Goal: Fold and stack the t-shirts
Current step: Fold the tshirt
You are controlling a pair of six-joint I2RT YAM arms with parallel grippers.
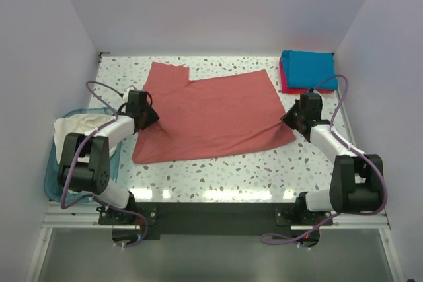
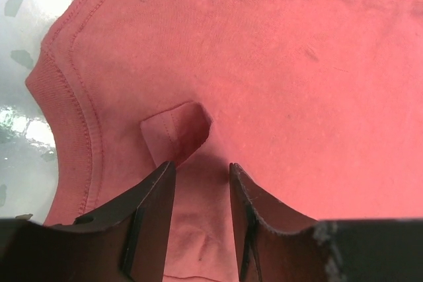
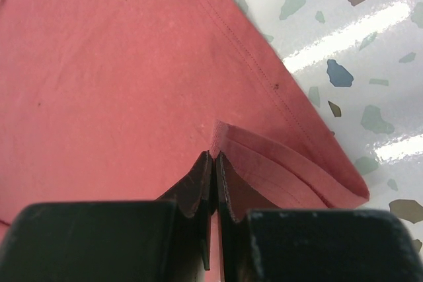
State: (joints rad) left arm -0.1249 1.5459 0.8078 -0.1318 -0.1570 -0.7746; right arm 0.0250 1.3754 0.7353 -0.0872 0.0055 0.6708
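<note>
Jaws of our left gripper (image 2: pixel 200 170) stand spread over the red shirt (image 1: pixel 211 113) beside its collar, a raised tuck just ahead. Our right gripper (image 3: pixel 215 158) pinches the hem corner between its jaws, which we judge anchors the cloth flat for folding.

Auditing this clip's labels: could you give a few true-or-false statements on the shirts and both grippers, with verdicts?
1. The brick-red shirt lies spread on the table. True.
2. The left gripper is shut on that shirt. False: its jaws stand apart above the cloth.
3. The right gripper pinches the brick-red shirt's edge. True.
4. The cream shirt lies in the blue bin. True.
5. The teal shirt lies under the pinkish-red shirt. False: it lies folded on top.
</note>
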